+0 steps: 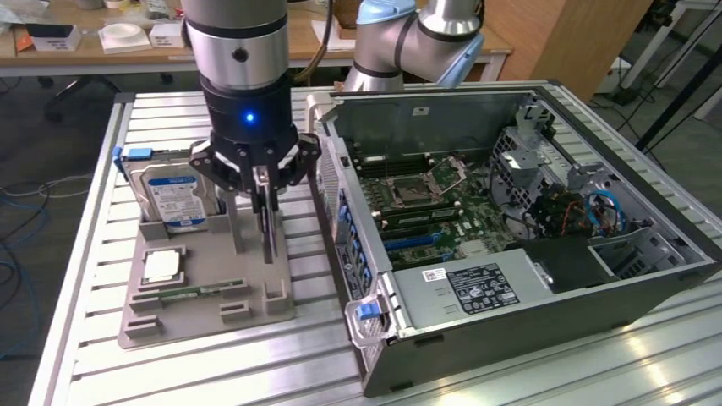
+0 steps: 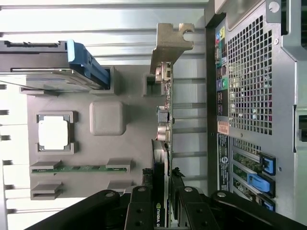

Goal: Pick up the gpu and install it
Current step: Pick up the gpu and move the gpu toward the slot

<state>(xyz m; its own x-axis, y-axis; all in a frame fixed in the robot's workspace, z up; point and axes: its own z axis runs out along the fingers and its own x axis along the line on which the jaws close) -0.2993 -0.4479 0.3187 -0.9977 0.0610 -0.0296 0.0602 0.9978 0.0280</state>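
Observation:
The gpu [image 1: 269,233] is a thin dark card standing on edge over the grey parts tray [image 1: 192,317]. My gripper [image 1: 263,196] reaches straight down onto its top edge. In the wrist view the gpu [image 2: 165,96] appears edge-on, its pale metal bracket [image 2: 169,40] at the far end. The black fingers [image 2: 139,211] of my gripper [image 2: 162,211] press on both sides of the card, shut on it. I cannot tell whether the card's lower edge still sits in the tray's slots [image 2: 148,84].
The tray [image 2: 129,96] also carries a silver hard drive [image 1: 175,199] in a blue holder, a square processor [image 1: 164,266] and a green memory stick [image 1: 192,292]. The open computer case [image 1: 508,279] with its motherboard [image 1: 440,203] lies close beside the tray, toward the exterior view's right.

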